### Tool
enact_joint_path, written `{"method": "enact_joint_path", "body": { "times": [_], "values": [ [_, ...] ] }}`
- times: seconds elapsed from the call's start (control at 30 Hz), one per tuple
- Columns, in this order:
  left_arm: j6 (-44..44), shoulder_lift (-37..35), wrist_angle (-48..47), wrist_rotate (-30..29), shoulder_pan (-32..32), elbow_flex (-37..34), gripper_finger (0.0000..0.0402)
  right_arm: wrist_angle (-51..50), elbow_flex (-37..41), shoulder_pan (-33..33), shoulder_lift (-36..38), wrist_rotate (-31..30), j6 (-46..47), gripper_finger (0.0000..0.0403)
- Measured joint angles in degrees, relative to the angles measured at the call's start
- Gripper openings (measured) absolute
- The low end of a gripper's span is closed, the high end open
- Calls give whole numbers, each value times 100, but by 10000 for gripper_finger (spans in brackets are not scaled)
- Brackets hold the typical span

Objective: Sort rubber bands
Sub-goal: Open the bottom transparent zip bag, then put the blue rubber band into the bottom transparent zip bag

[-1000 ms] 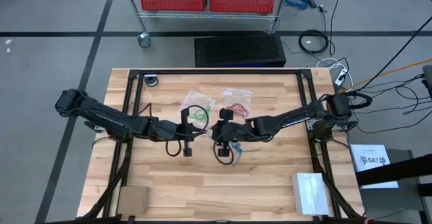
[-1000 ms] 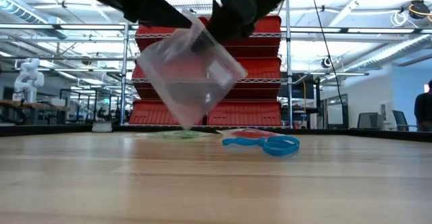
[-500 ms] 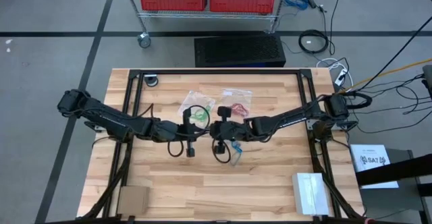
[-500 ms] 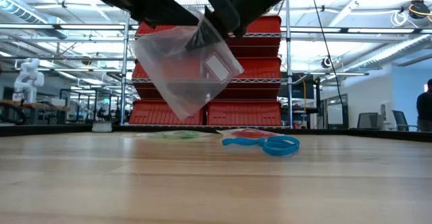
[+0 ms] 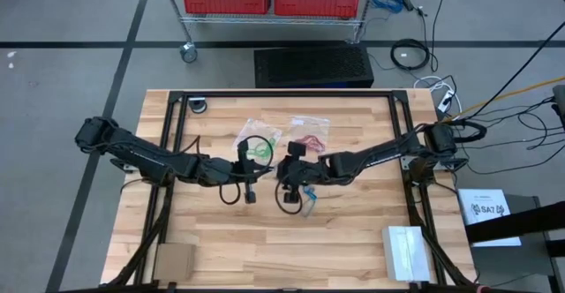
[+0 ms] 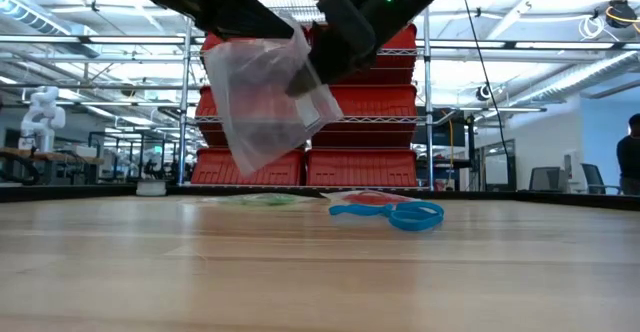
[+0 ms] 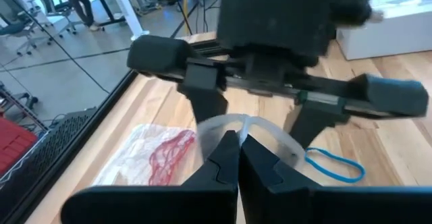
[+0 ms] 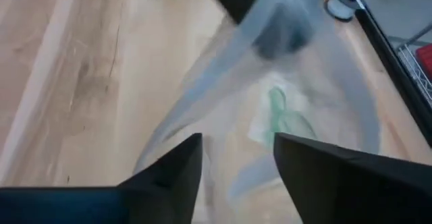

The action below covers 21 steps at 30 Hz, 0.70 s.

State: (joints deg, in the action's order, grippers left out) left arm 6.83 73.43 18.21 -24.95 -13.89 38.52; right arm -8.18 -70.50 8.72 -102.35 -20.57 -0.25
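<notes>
blue rubber bands (image 6: 400, 213): a small heap of blue loops lying loose on the bench (image 5: 265, 249), near its middle and under the two arms; in the left wrist view one blue loop (image 7: 334, 166) lies just beyond the bag

clear zip bag (image 6: 265, 97): held up in the air above the bench, hanging slack from its top edge; it looks empty, though folds hide part of the inside

left gripper (image 7: 237, 146): jaws pressed together, pinching the top edge of the clear zip bag and carrying it

right gripper (image 8: 236, 150): jaws spread, close against the bag's mouth on the side facing the right arm; no grip on the plastic can be seen

step in hand: by my reading, opening the held bag so the blue loops can go in

next move calls for: the right jaws to catch only the free lip of the mouth and draw it away from the pinched lip; thin slack plastic may slip or fold shut

green bag (image 5: 257, 144): flat on the bench at the far side, green bands inside

red bag (image 5: 308, 138): flat just beside it, red bands inside; it looks like these two colours are already sorted
</notes>
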Motion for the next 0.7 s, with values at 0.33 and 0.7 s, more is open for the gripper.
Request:
{"method": "enact_joint_path", "body": {
  "times": [0.33,0.7],
  "values": [
    [-7,-4,-260,2,-2,0,1,-704,0,105,903,-9,-60,209],
    [-4,-4,-453,-65,0,0,1,-2482,0,869,1694,342,219,212]
  ]
}}
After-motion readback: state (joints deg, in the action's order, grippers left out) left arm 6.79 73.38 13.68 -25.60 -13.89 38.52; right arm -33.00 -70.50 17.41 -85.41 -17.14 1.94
